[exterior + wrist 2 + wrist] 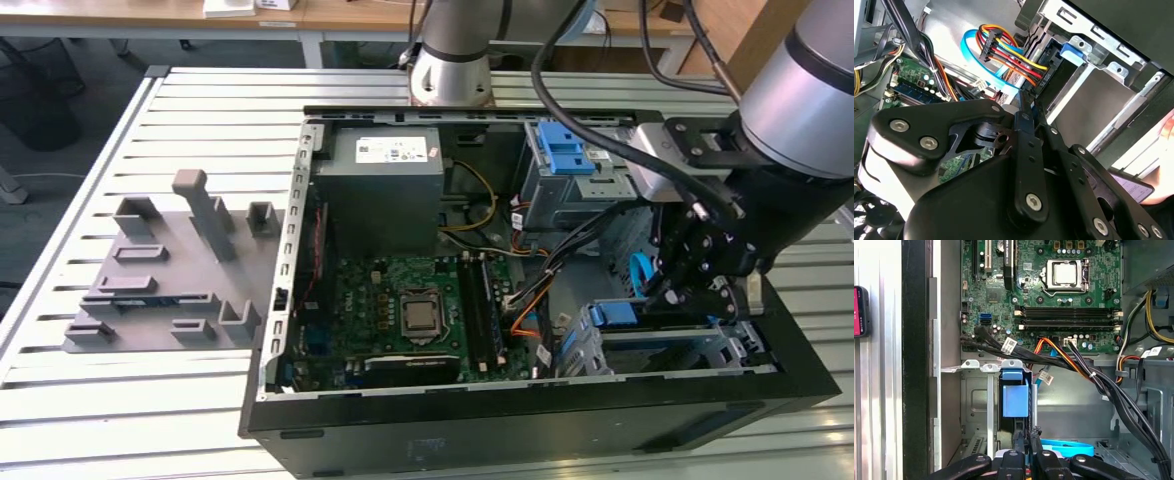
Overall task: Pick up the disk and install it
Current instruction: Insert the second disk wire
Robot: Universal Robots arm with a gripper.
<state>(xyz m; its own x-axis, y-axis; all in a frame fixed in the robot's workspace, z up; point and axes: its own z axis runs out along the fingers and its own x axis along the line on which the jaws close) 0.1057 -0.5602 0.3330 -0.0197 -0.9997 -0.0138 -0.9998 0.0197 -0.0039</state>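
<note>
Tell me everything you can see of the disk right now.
Little of the disk shows. In the first wrist view its blue plastic carrier end stands in a slot of the silver metal drive cage, next to the motherboard edge, with a thin dark edge running from it. It looks seated edge-on between the cage walls. The gripper is right at its near end; whether they touch cannot be told. The label is hidden.

We note a matt black sheet-metal computer case (534,415) on a ribbed bare-metal desk (134,420), a glossy green motherboard (414,310), a bright silver metal drive cage (974,390) with a smooth blue plastic latch (1015,397), and matt black metal gripper (1026,450) links.
</note>
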